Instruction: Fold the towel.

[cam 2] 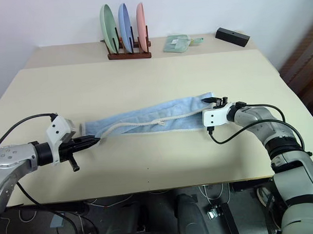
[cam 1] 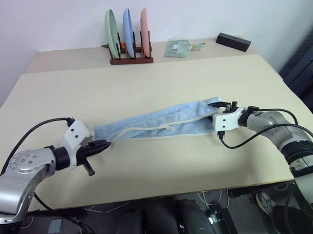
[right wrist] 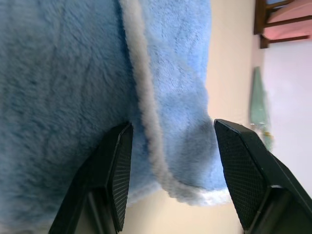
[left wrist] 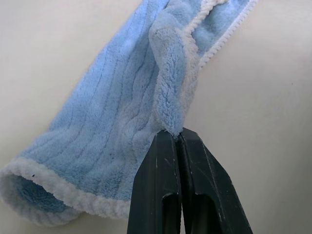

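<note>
The light-blue towel point(cam 1: 162, 124) with whitish piped edging lies bunched lengthwise into a long strip across the middle of the table point(cam 1: 145, 81). My left gripper point(cam 1: 106, 145) is at the strip's left end, shut on a fold of the towel point(left wrist: 122, 112); the wrist view shows the cloth pinched at the tips of the closed fingers point(left wrist: 161, 185). My right gripper point(cam 1: 221, 107) is at the right end. Its fingers point(right wrist: 117, 170) stand apart, and the towel's edged corner point(right wrist: 170, 97) lies loosely between them.
At the back a wooden rack point(cam 1: 129, 41) holds three upright plates. Next to it are a small pale-green folded item point(cam 1: 179, 48) and a black box point(cam 1: 233, 41). Bare tabletop surrounds the towel, and the front edge runs just below both arms.
</note>
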You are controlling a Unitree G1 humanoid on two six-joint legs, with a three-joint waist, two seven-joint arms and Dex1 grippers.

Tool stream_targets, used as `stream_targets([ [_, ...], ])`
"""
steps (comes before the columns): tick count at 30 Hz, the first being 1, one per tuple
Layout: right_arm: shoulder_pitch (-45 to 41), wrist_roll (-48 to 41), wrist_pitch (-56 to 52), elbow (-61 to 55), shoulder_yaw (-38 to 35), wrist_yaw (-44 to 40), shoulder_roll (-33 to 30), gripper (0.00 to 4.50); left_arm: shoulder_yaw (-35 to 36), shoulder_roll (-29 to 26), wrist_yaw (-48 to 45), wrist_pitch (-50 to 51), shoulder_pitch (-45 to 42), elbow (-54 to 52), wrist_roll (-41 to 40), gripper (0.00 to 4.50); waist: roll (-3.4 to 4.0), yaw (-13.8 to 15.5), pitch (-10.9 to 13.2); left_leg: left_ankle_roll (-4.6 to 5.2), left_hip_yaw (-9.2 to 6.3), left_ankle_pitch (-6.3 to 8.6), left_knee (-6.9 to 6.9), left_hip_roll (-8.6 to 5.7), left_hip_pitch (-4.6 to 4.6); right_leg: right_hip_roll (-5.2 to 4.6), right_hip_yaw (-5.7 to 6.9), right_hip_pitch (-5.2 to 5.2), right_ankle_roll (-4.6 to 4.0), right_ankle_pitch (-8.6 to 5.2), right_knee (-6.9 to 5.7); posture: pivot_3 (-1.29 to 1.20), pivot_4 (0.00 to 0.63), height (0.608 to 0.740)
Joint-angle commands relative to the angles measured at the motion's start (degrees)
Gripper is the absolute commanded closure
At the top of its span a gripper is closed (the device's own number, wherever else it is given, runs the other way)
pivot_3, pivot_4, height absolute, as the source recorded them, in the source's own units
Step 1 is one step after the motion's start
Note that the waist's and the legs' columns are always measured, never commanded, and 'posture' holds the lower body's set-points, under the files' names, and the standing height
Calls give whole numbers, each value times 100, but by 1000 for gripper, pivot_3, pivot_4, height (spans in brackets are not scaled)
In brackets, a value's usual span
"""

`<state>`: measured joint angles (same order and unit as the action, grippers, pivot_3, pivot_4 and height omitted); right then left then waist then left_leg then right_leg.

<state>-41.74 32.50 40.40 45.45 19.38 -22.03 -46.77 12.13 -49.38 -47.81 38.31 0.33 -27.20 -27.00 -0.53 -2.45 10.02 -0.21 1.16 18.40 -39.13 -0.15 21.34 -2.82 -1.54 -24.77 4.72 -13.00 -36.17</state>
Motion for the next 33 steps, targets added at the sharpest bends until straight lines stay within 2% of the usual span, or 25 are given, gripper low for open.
stream_targets([
  [1, -274, 164, 7, 75, -71, 408, -69, 1829, 18, 3, -10, -49, -56, -144, -70, 4500, 0, -2, 0, 0, 0, 0, 0, 0, 0, 1, 0, 0, 0, 0, 0, 0, 150, 740],
  [5, -357, 338, -15, 338, 12, 691, 29, 1829, -36, 24, 14, -26, -127, -150, -72, 4500, 0, 4, 0, 0, 0, 0, 0, 0, 0, 2, 0, 0, 0, 0, 0, 0, 150, 740],
  [6, -370, 359, -12, 389, 23, 742, 48, 2061, -44, 27, 32, 8, -159, -171, -87, 4500, 0, 5, 0, 0, 0, 0, 0, 0, 0, 2, 0, 0, 0, 0, 0, 0, 150, 740],
  [8, -394, 401, -19, 458, 47, 822, 68, 2594, -38, 23, 62, 72, -186, -228, -121, 4500, 0, 3, 0, 0, 0, 0, 0, -1, 1, 2, 0, 0, 0, 0, 0, 0, 150, 740],
  [10, -413, 447, -38, 485, 49, 981, 74, 3628, -19, 16, 79, 99, -169, -264, -143, 4500, 0, -4, 0, 0, 1, 0, 0, -1, 1, 2, -2, 0, 0, 0, 0, 0, 150, 740],
  [12, -432, 468, -30, 512, 61, 1065, 78, 4462, 7, 8, 88, 120, -129, -301, -160, 4500, 0, -6, 0, 0, 1, 0, 0, -1, 0, 2, -2, 0, 0, 0, 0, 0, 150, 740],
  [17, -435, 349, 43, 473, 25, 1032, 70, 4462, 62, -12, 121, 133, -70, -339, -167, 4500, 0, -6, 0, 0, 1, 0, 0, -1, 0, 3, -2, 0, 0, 0, 0, 0, 150, 740],
  [19, -374, 61, 125, 350, -62, 659, 3, 4462, 131, -38, 135, 102, -48, -296, -131, 4500, 0, -6, 0, 0, 1, 0, 0, -1, 0, 4, -2, 0, 0, 0, 0, 0, 150, 740],
  [23, 221, -1862, 30, -700, -305, -1740, -410, 4462, 443, -237, -40, -22, 226, -222, -72, 4500, 0, 13, 0, 1, -3, 0, 0, 0, 1, 4, 0, 1, 1, 0, 3, 0, 150, 740],
  [25, 374, -2312, -281, -1122, -379, -2415, -565, 4462, 488, -295, -76, -160, 276, -129, 5, 4500, 0, 18, 0, 2, -7, 1, 1, 1, 2, -2, 1, 4, 1, 0, 6, 0, 150, 740],
  [30, 152, -2082, -621, -1373, -550, -2349, -472, 4462, 281, -226, 28, -622, -12, 289, 349, 4500, 0, -4, 0, 2, -3, 1, -3, 1, -17, -8, 2, 18, -1, 0, -1, 0, 150, 740],
  [31, -49, -1943, -643, -1275, -565, -2146, -382, 4462, 110, -178, 163, -913, -273, 547, 625, 4500, 0, 0, 0, 2, -3, 1, -3, 2, -19, -6, 2, 18, -1, 0, -3, 0, 150, 740],
  [33, -962, -1294, -790, -653, -537, -1155, -131, 4462, -325, 206, 854, -1627, -1701, 1798, 1331, 4500, 14, 38, 8, 1, -4, 0, -3, 1, -22, -5, 3, 19, -1, 0, -4, 0, 150, 740],
])
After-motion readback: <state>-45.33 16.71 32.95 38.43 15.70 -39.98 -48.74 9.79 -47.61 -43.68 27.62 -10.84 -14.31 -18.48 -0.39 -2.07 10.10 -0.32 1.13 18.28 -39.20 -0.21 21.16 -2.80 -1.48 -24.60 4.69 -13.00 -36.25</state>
